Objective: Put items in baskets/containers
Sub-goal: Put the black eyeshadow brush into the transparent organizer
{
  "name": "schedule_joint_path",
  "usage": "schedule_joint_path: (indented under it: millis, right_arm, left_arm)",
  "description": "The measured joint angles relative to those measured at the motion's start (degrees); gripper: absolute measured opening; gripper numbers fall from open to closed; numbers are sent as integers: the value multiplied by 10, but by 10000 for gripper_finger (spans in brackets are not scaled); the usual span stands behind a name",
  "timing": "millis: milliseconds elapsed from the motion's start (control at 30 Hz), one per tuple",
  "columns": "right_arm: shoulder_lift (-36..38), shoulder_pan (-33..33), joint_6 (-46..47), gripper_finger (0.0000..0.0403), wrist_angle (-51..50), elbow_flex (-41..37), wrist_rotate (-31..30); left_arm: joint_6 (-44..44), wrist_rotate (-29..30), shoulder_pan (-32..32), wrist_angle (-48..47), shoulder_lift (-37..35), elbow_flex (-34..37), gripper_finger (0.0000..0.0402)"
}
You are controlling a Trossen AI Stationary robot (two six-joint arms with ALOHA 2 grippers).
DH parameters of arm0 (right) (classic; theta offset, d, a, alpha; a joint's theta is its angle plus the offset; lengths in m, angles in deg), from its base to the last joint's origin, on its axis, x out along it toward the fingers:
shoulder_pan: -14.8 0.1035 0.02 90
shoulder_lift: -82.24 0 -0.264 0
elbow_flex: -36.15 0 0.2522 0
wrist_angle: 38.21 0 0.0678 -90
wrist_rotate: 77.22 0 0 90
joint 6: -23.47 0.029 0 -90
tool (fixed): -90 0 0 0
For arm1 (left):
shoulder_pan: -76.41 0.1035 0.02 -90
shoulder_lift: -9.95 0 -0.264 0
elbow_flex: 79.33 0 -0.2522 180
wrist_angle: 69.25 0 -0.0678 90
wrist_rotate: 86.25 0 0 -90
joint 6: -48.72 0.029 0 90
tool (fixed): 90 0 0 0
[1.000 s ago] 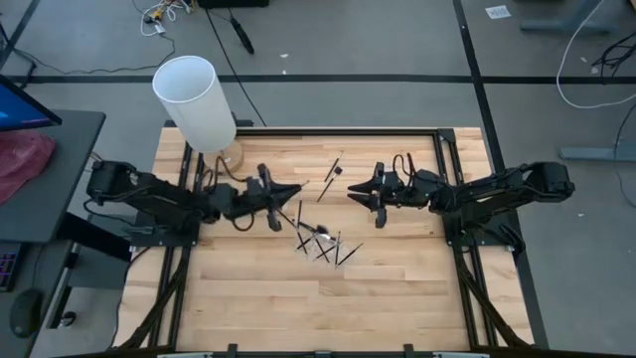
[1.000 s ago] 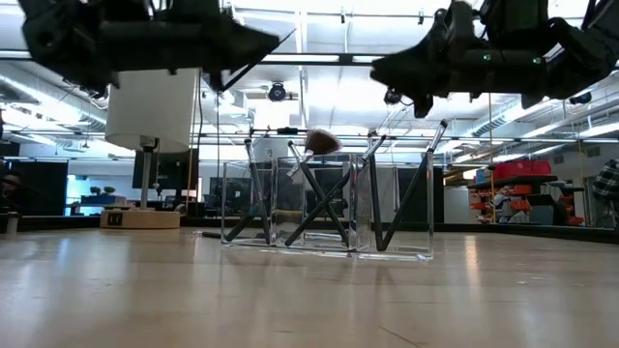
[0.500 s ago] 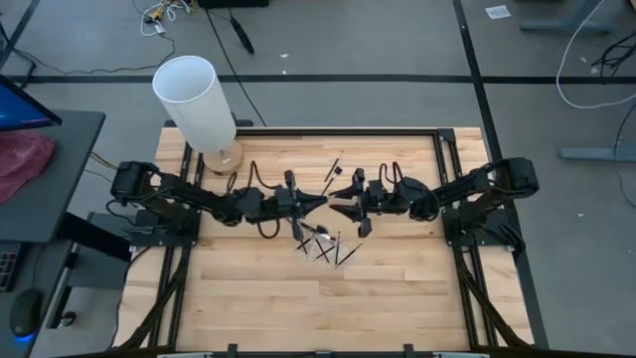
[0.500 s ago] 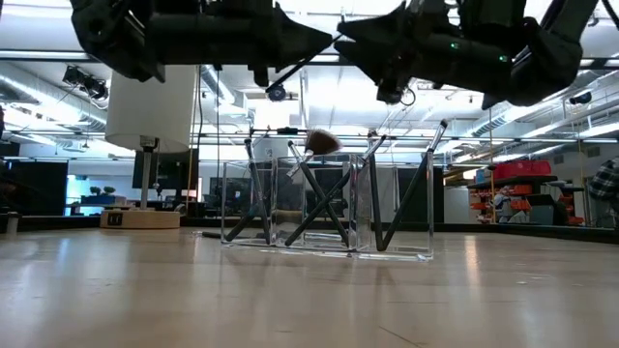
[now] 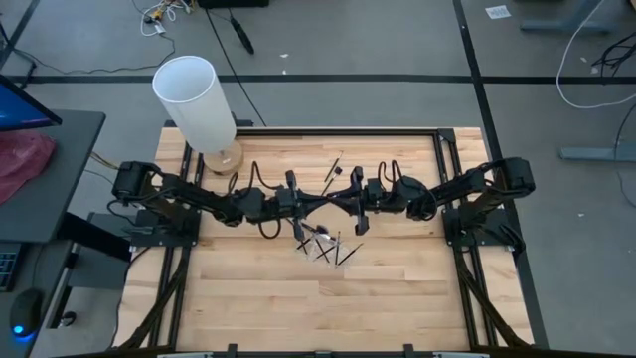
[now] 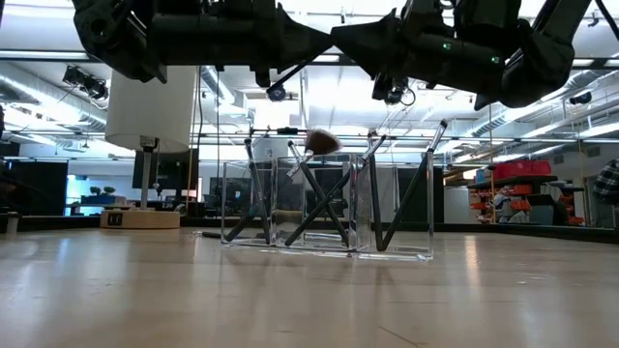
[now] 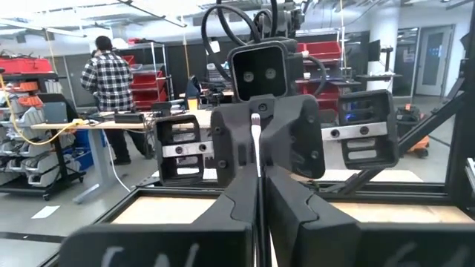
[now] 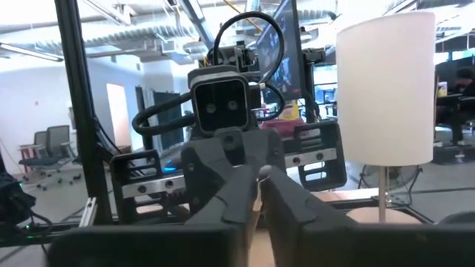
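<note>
The wooden table (image 5: 248, 298) carries both dark arms, which reach in from either side and meet nose to nose high over its middle. Near the far left corner stands a tall white cylinder (image 5: 195, 101) on a round wooden base, well clear of the arms. The clear plastic holder (image 6: 327, 208) sits just in front of the meeting point, toward the table's centre; its walls are see-through, and several thin black brushes (image 6: 319, 198) lean crosswise in its compartments, one topped with a brownish bristle tuft. Two more brushes lie loose on the wood behind the grippers. The left gripper (image 5: 316, 202) has its fingers pressed together on a thin black brush (image 7: 257, 159) with a pale tip, held up in the air. The right gripper (image 5: 336, 201) faces it, fingers drawn narrow about the same stick. In the room beyond, a person (image 7: 105, 81) in a checked shirt stands at a bench.
</note>
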Motion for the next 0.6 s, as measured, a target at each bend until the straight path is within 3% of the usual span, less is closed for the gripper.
schedule_joint_path:
  millis: [100, 267, 433, 600]
  right_arm:
    - [1, 0, -3, 11, 1, 0, 0]
    - [11, -1, -1, 16, -34, 0, -5]
    - [93, -1, -15, 7, -186, -1, -49]
    - [202, -2, 0, 8, -376, 3, -81]
  left_arm:
    - [0, 1, 0, 1, 0, 0, 20]
    - [-2, 18, 0, -23, -1, 0, 43]
    - [-4, 31, 0, -94, -6, 0, 101]
    - [-5, 67, -10, -229, -65, 0, 151]
